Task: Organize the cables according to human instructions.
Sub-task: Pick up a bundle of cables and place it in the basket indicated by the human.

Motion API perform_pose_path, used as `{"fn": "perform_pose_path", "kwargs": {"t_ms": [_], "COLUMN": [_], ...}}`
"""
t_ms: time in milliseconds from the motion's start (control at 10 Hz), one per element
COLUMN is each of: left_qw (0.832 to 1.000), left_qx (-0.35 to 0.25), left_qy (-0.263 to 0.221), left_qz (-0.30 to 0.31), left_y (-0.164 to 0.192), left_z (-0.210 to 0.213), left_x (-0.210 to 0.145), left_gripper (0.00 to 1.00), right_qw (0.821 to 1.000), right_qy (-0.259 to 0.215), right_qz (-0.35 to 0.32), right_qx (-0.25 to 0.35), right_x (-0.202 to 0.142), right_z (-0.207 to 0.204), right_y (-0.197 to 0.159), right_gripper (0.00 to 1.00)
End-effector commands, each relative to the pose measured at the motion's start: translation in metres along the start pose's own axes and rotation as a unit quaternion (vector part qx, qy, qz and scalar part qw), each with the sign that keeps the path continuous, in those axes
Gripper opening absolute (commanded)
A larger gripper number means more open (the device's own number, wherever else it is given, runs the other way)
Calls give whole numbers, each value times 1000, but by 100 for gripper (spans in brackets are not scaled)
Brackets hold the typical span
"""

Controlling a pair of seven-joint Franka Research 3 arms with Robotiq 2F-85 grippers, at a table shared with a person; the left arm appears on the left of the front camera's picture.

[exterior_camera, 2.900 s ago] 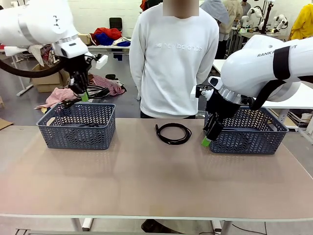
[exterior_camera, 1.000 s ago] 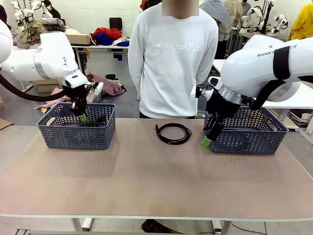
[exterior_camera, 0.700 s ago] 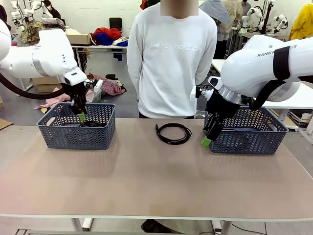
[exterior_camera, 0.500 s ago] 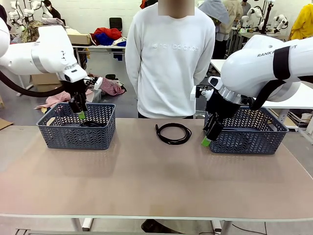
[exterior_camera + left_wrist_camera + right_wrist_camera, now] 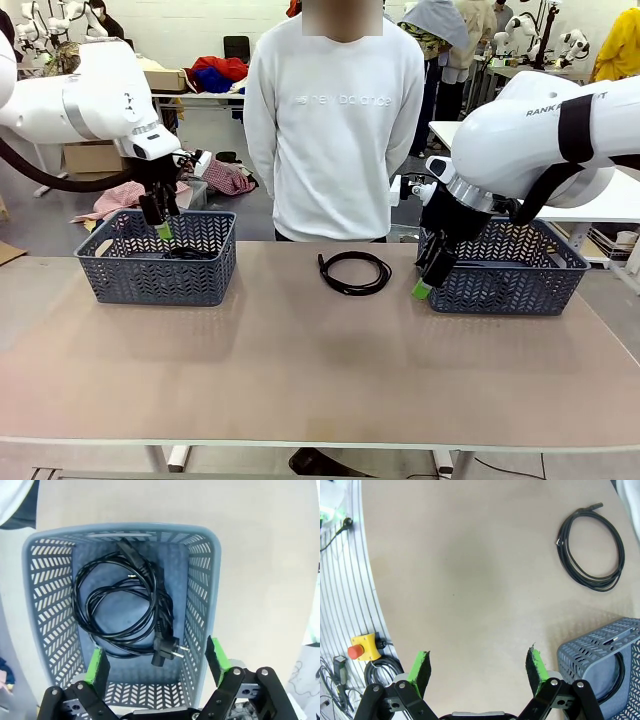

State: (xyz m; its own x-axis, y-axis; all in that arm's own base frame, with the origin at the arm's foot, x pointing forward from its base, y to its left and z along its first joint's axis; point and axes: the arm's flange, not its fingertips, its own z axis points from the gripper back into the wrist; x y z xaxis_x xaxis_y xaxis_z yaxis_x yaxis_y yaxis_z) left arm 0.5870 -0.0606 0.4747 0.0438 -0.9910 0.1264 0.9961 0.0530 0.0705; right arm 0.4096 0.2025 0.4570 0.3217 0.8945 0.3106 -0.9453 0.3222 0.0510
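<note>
The bench [image 5: 300,370] carries everything, and I take my bearings from the one loose cable [image 5: 352,290], a flat coil lying near the bench's far edge, just in front of the person [image 5: 335,130]. The right basket [image 5: 520,290] stands close to that coil's right, and the left basket [image 5: 110,280] stands well off to its left.

My right gripper [image 5: 425,285] hangs between the coil and the right basket, at the basket's near corner, with its jaws apart and nothing between them. From its wrist camera the coil lies ahead and off to one side, apart from the fingers. My left gripper [image 5: 162,225] is far to the coil's left, above the left basket, also spread wide and empty. So I judge the right arm much the nearer one for the next pick.

The coil is a slightly flattened ring, its longer run along the bench's width, with a short free end poking out at its far left.

Tangled black cords [image 5: 150,587] with a chunky plug [image 5: 165,652] lie in the left basket, but the loops overlap and I cannot count them. The right basket's contents are cut off at the frame edge, showing just one arc of black cord [image 5: 621,672]. The person's hands are hidden behind the body, so I read no instruction yet.
</note>
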Motion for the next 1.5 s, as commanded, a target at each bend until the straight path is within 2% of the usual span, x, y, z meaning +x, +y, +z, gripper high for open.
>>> {"fn": "perform_pose_path", "kwargs": {"t_ms": [0,200,300,700,800,1000,1400], "left_qw": [1000,998,1000,1000,999,995,990], "left_qx": [2,22,6,10,18,37,28], "left_qy": [-10,-10,-2,-2,-29,-46,-80], "left_qz": [13,54,9,19,42,75,116], "left_y": [-9,-16,-1,-3,-3,-25,-80], "left_z": [2,-1,2,1,-1,-7,-22], "left_x": [-1,3,1,3,10,39,81], "left_gripper": [100,100,100,100,100,100,100], "right_qw": [1000,1000,1000,1000,1000,1000,1000], "right_qy": [0,0,0,0,0,0,0], "right_qz": [0,0,0,0,0,0,0], "right_qx": [-3,-3,-3,-3,-3,-3,-3], "right_x": [2,2,2,2,2,2,2], "right_z": [1,1,1,1,1,1,1], "right_y": [-1,-1,-1,-1,-1,-1,-1], "right_gripper": [100,100,100,100,100,100,100]}}
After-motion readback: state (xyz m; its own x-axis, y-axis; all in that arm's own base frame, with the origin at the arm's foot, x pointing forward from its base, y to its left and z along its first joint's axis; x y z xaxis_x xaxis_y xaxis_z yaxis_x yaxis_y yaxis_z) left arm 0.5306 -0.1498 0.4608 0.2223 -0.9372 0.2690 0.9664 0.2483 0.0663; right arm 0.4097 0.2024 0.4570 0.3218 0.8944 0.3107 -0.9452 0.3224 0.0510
